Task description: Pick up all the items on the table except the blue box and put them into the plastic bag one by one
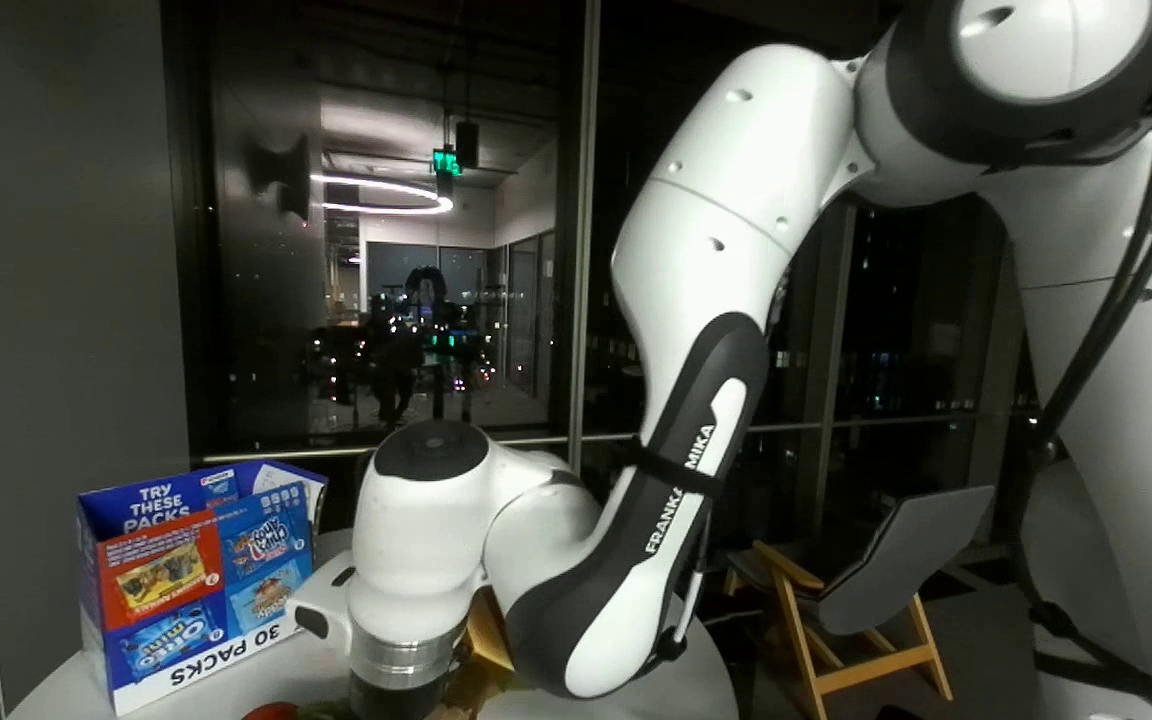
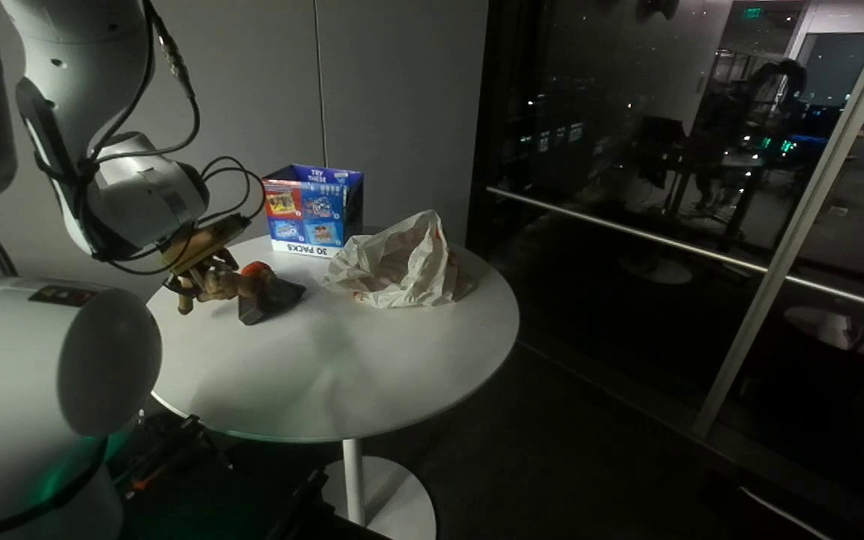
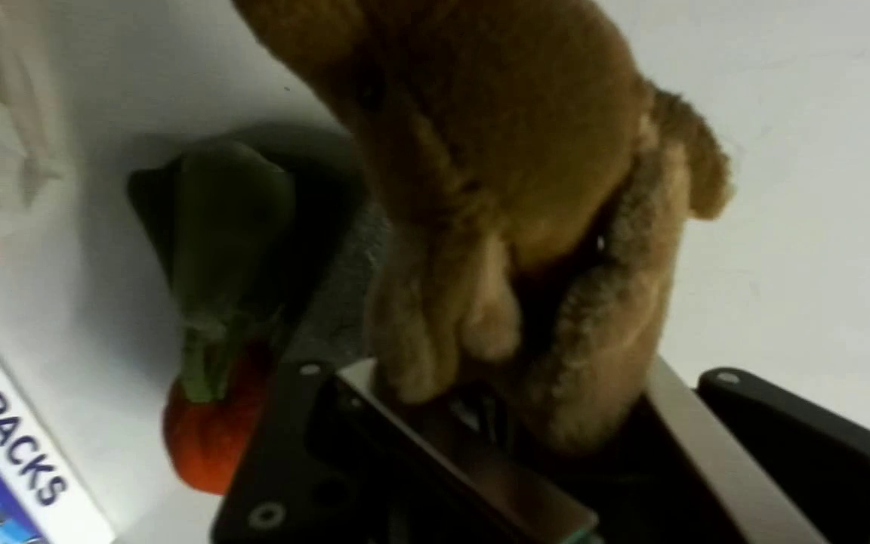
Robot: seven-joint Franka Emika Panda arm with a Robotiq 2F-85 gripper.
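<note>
A brown plush toy (image 3: 495,136) fills the middle of the wrist view and touches both fingers of my gripper (image 3: 507,370). The gripper looks shut on its lower limbs, with the fingers nearly together. In an exterior view, the plush (image 2: 218,285) is at the gripper (image 2: 201,274), low over the table's near-left side; whether it touches the table is unclear. A red-orange round item (image 3: 212,442) and a dark green item (image 3: 231,219) lie beside it, with a dark grey item (image 3: 340,295) partly hidden. The white plastic bag (image 2: 394,262) stands crumpled, its opening partly visible.
The blue snack box (image 2: 304,214) stands at the back of the round white table (image 2: 372,375), just behind the bag. It also shows in an exterior view (image 1: 206,580), close to the wrist. A wall and dark windows lie behind the table. A chair (image 1: 866,570) stands beyond it.
</note>
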